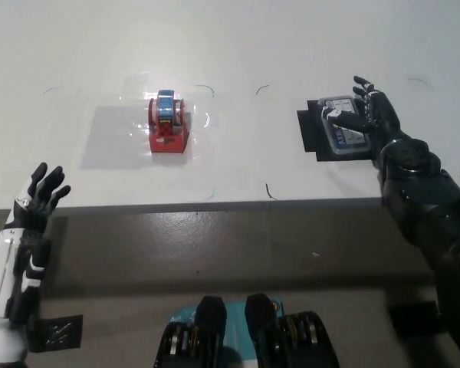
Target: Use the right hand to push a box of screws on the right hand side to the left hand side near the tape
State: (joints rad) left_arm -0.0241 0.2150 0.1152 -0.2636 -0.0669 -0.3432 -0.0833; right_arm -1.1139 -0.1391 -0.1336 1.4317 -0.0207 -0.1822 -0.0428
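Across at nine o'clock, left hand [37, 201] parked just off the near edge of the tabletop [238, 46], white forearm running down out of view, dark fingers [52, 184] spread apart and gripping nothing. Over at four o'clock, black right arm [437, 222] reaching up from the corner across the grey strip below the tabletop edge. Further out, at about two o'clock, right hand [372, 123] laid against the right side of the box of screws [343, 132], thumb draped loosely over its top and fingers not clenched round it. Pressing on it, not grasping. Box lying flat, label up, still on the black mat [313, 138] on the right half of the tabletop, overlapping the mat's right part, a dark strip of mat showing to the box's left. Across at eleven o'clock, well apart from the box, tape [169, 123]: a red dispenser with a blue roll on top, standing upright inside a faint clear rectangle marked on the surface. Wide bare white stretch between tape and box, with a few thin pen marks near twelve o'clock.
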